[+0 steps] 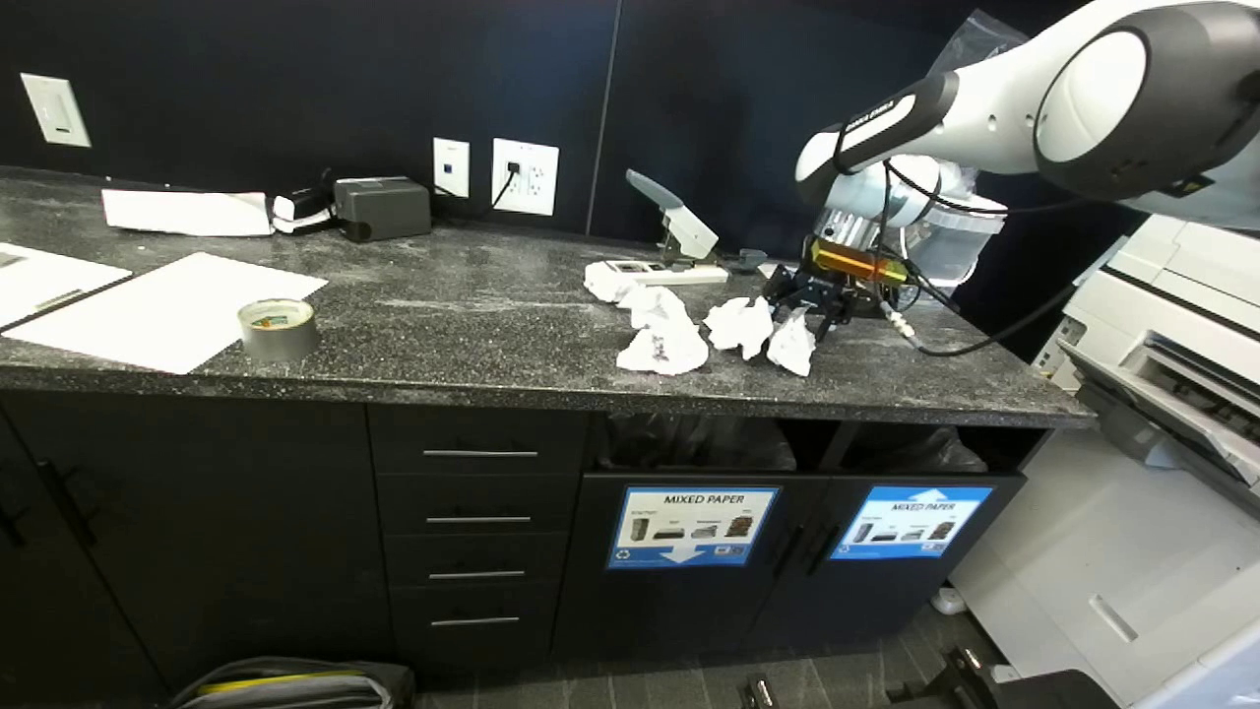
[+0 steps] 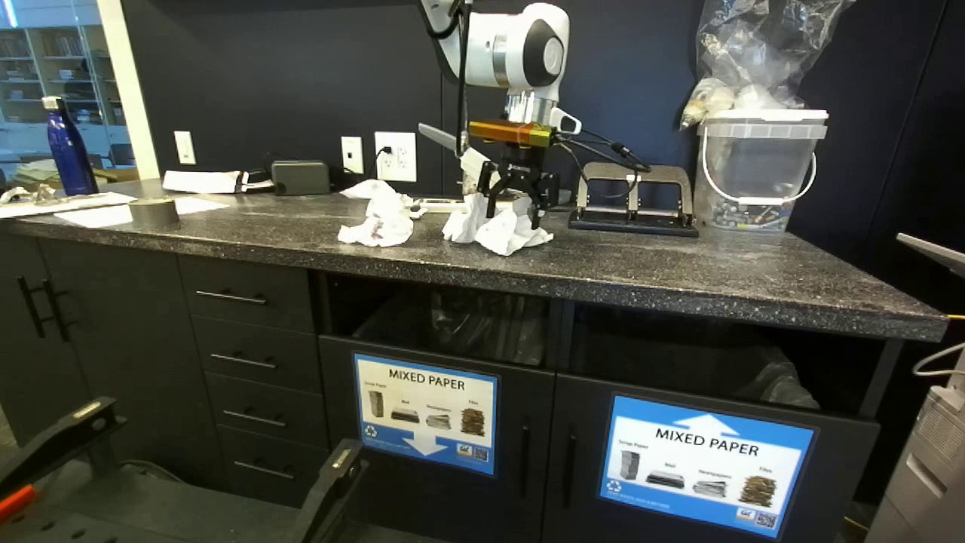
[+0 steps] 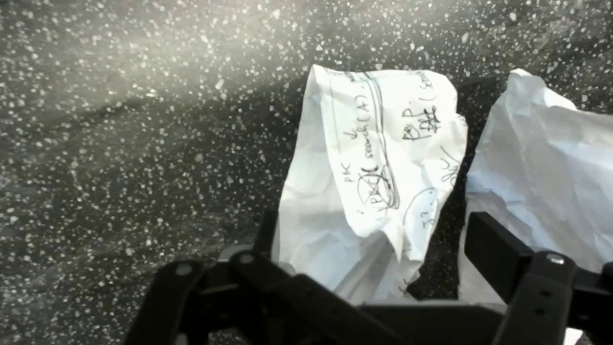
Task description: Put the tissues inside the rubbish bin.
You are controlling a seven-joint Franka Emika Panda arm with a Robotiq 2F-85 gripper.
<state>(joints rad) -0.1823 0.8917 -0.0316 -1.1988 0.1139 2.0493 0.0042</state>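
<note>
The tissues are several crumpled white paper pieces on the counter. The nearest one (image 1: 791, 343) has handwriting in the wrist view (image 3: 373, 158). My gripper (image 2: 514, 215) points down over it, open, with this tissue between its fingers in the wrist view; I cannot tell if they touch it. A second tissue (image 1: 740, 325) lies beside it, and one finger overlaps it in the wrist view (image 3: 541, 158). A larger white clump (image 1: 664, 340) lies further along the counter. Rubbish bins with plastic liners (image 1: 699, 443) (image 2: 482, 324) show in openings under the counter, marked MIXED PAPER.
A stapler (image 1: 689, 236) stands behind the tissues. A hole punch (image 2: 633, 200) and a clear bucket (image 2: 754, 166) with a plastic bag stand to one side. A tape roll (image 1: 279, 330) and paper sheets (image 1: 167, 305) lie further off. The counter's front edge (image 1: 689, 399) overhangs the bins.
</note>
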